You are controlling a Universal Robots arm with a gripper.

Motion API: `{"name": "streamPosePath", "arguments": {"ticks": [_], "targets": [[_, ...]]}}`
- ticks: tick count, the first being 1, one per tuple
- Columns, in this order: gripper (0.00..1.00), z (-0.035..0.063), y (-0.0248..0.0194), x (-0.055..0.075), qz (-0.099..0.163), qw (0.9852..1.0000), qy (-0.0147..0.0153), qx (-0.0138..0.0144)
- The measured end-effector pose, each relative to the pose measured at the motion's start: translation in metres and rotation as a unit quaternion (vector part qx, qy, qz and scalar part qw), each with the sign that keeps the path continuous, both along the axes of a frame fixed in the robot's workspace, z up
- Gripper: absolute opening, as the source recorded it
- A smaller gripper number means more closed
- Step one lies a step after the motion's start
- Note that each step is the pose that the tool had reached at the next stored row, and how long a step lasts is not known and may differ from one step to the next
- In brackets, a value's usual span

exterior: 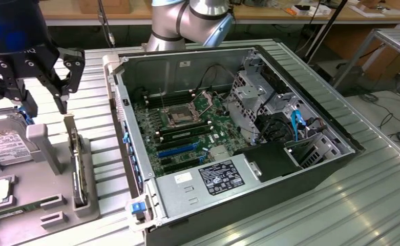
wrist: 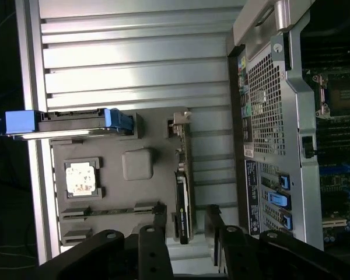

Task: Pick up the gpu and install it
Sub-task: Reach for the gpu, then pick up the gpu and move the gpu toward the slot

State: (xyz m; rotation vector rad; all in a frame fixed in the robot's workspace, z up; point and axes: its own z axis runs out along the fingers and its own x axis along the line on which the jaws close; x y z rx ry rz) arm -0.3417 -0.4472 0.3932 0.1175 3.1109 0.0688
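**Open jaws poised over the upright gpu**

At nine o'clock in the exterior view, a hard drive (exterior: 1, 146) sits in a grey holder tray (exterior: 42, 143). The gpu (exterior: 77, 169) stands on its long edge in the tray's slot nearest the case, around eight o'clock. I'd say it is kept upright so fingers can drop either side of it.

Above it, at ten o'clock, the gripper (exterior: 47, 110) hangs with its fingers about half open, holding nothing. In the wrist view they straddle the card's thin edge.

Further right, the computer case (exterior: 128, 138) lies on its side, uncovered. Its motherboard (exterior: 186, 123) faces up, presumably for a straight-down insertion.

The arm (exterior: 193, 20) rises behind the case at twelve o'clock and reaches across, wrist pointing down.
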Motion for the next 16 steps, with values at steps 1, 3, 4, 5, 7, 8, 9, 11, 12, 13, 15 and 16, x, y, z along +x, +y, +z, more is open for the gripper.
{"name": "streamPosePath", "arguments": {"ticks": [1,3,4,5,7,8,9,11,12,13,15,16], "targets": [[0.42,0.0,0.0,0.0,0.0,1.0,0.0,0.0],[0.48,0.0,0.0,0.0,0.0,1.0,0.0,0.0],[0.48,0.0,0.0,0.0,0.0,1.0,0.0,0.0],[0.48,0.0,0.0,0.0,0.0,1.0,0.0,0.0],[0.48,0.0,0.0,0.0,0.0,1.0,0.0,0.0],[0.48,0.0,0.0,0.0,0.0,1.0,0.0,0.0],[0.48,0.0,0.0,0.0,0.0,1.0,0.0,0.0],[0.48,0.0,0.0,0.0,0.0,1.0,0.0,0.0],[0.48,0.0,0.0,0.0,0.0,1.0,0.0,0.0],[0.48,0.0,0.0,0.0,0.0,1.0,0.0,0.0],[0.48,0.0,0.0,0.0,0.0,1.0,0.0,0.0],[0.48,0.0,0.0,0.0,0.0,1.0,0.0,0.0]]}}
